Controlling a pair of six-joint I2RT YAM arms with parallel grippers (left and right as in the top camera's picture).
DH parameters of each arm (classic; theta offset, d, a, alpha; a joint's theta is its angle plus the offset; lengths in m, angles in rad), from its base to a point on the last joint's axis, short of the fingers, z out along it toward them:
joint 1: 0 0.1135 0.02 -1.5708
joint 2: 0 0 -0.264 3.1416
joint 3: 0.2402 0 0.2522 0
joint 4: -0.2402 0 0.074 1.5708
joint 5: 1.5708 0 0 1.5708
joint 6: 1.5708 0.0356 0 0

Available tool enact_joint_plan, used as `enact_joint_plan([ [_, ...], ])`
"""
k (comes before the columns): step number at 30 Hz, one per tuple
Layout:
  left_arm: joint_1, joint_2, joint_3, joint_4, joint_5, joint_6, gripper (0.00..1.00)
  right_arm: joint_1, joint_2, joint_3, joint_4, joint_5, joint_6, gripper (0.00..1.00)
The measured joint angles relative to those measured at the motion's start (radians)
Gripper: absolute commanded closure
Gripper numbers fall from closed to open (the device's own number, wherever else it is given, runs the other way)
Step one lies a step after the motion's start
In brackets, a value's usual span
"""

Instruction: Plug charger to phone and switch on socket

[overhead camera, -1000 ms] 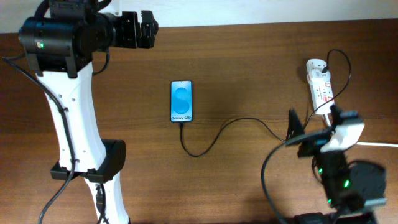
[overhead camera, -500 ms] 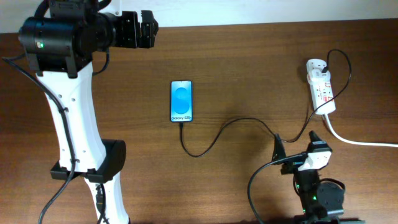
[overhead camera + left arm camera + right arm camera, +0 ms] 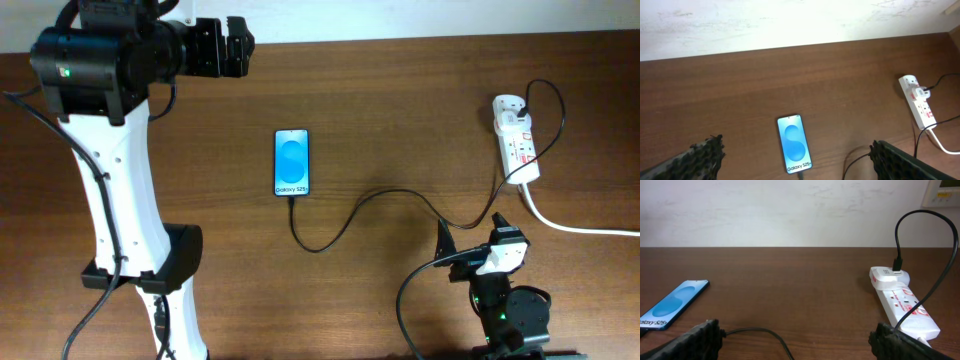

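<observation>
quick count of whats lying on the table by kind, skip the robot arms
phone: 1
black charger cable: 1
white power strip: 1
total: 3

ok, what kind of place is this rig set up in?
Probably an indoor lab or office bench. A dark wooden table stands against a plain white wall, a small wall-mounted control panel shows in the right wrist view, and a white power strip lies on the table.
</observation>
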Motion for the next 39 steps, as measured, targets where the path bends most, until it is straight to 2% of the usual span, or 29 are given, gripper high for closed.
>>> enact_joint_plan([
  [8, 0.0, 0.0, -0.02, 0.0, 0.0, 0.0, 0.01, 0.0, 0.0, 0.0, 0.0, 0.0, 0.0, 0.02],
  [12, 0.0, -0.045, -0.198, 0.032, 0.0, 0.0, 0.0, 0.0, 0.0, 0.0, 0.0, 0.0, 0.0, 0.02],
  [16, 0.0, -0.263, -0.65, 0.33, -0.005, 0.0, 0.01, 0.001, 0.0, 0.0, 0.0, 0.0, 0.0, 0.02],
  [18, 0.0, -0.384, -0.844, 0.411, -0.005, 0.0, 0.01, 0.001, 0.0, 0.0, 0.0, 0.0, 0.0, 0.02],
  [19, 0.0, -0.504, -1.042, 0.51, -0.019, 0.0, 0.01, 0.001, 0.0, -0.001, 0.001, 0.0, 0.0, 0.01],
  [25, 0.0, -0.935, -1.753, 0.961, -0.106, 0.0, 0.01, 0.002, -0.002, -0.002, 0.004, 0.0, 0.0, 0.02],
  [28, 0.0, -1.186, -2.099, 1.139, -0.164, 0.0, 0.01, 0.002, -0.002, -0.002, 0.004, 0.0, 0.0, 0.02],
  [31, 0.002, -1.426, -2.378, 1.291, -0.201, 0.0, 0.01, 0.002, -0.002, -0.002, 0.004, 0.0, 0.0, 0.02],
  [33, 0.006, -1.536, -2.482, 1.344, -0.211, 0.0, 0.01, 0.002, 0.0, -0.002, 0.005, 0.0, 0.0, 0.02],
  [35, 0.025, -1.694, -2.612, 1.334, -0.221, 0.0, 0.01, 0.002, 0.0, -0.002, 0.004, 0.0, 0.0, 0.02],
  [38, 0.058, -1.777, -2.698, 1.369, -0.223, 0.0, 0.01, 0.002, 0.0, -0.002, 0.004, 0.0, 0.0, 0.02],
  [39, 0.076, -1.801, -2.734, 1.424, -0.226, 0.0, 0.01, 0.002, 0.0, -0.002, 0.004, 0.0, 0.0, 0.02],
])
